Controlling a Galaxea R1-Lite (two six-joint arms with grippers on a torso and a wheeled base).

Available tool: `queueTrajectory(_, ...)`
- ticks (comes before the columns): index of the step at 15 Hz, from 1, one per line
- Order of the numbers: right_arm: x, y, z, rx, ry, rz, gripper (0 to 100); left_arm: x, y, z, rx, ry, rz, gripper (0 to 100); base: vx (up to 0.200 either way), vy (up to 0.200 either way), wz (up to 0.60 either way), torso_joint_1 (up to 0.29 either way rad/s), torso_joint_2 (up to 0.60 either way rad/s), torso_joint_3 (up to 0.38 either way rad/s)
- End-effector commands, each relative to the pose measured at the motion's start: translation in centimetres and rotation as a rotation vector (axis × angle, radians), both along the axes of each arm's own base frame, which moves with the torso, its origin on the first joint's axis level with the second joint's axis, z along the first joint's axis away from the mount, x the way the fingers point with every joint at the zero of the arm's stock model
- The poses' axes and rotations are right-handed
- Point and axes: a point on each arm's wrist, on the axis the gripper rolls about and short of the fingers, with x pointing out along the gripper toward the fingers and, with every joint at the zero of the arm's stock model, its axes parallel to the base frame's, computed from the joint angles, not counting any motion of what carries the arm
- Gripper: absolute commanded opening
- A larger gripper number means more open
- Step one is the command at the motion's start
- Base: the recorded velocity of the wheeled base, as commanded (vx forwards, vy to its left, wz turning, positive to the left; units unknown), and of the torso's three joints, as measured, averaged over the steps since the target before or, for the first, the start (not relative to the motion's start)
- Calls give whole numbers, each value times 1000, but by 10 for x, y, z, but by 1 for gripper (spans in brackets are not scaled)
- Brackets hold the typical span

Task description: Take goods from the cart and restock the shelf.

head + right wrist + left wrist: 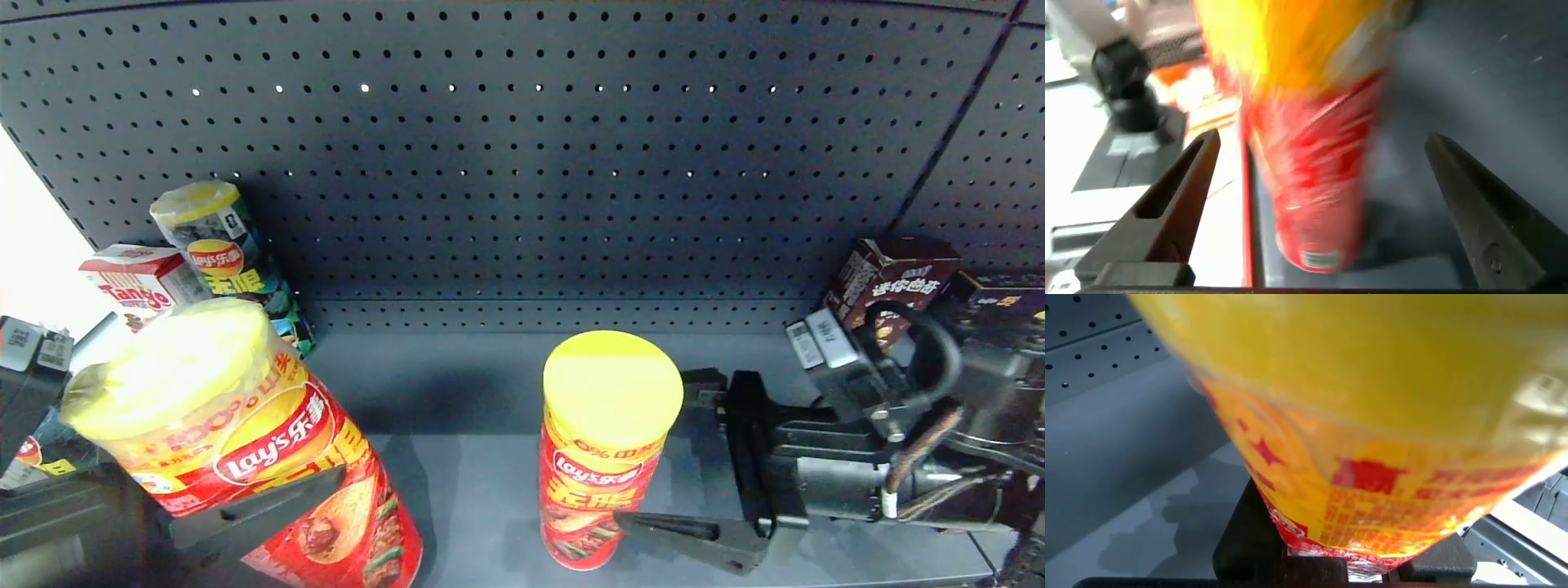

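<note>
The right gripper (665,453) is straddling the upright chip can (608,457) at lower centre of the shelf (457,384), fingers released, so backing straight out is looking safest, while the left gripper (269,502) is clenching a second can (237,408) at lower left

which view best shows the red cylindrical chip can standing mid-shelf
Head view: the red cylindrical chip can stands upright, almost fully visible. Right wrist view: blurred, inside the open right end effector. Left wrist view faces the other, held red cylindrical can.
</note>
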Motion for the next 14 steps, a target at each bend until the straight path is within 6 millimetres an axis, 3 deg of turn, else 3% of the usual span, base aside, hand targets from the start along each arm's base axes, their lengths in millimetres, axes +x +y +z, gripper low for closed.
queueTrajectory(1, -34, -43, 44, 105, -128, -102, 100, 0, 0, 0, 1, 2, 0, 0, 0, 0, 0, 0, 0, 0)
queueTrajectory(3, -59, -67, 64, 137, -152, -219, 100, 0, 0, 0, 0, 0, 0, 0, 0, 0, 0, 0, 0, 0)
queueTrajectory(5, -79, -86, 62, 135, -133, -428, 100, 0, 0, 0, 1, -3, -2, 0, 0, 0, 0, 0, 0, 0)
queueTrajectory(14, -159, -143, -21, 151, -92, -866, 100, -2, 1, -2, 3, -7, -1, 0, 0, 0, 0, 0, 0, 0)
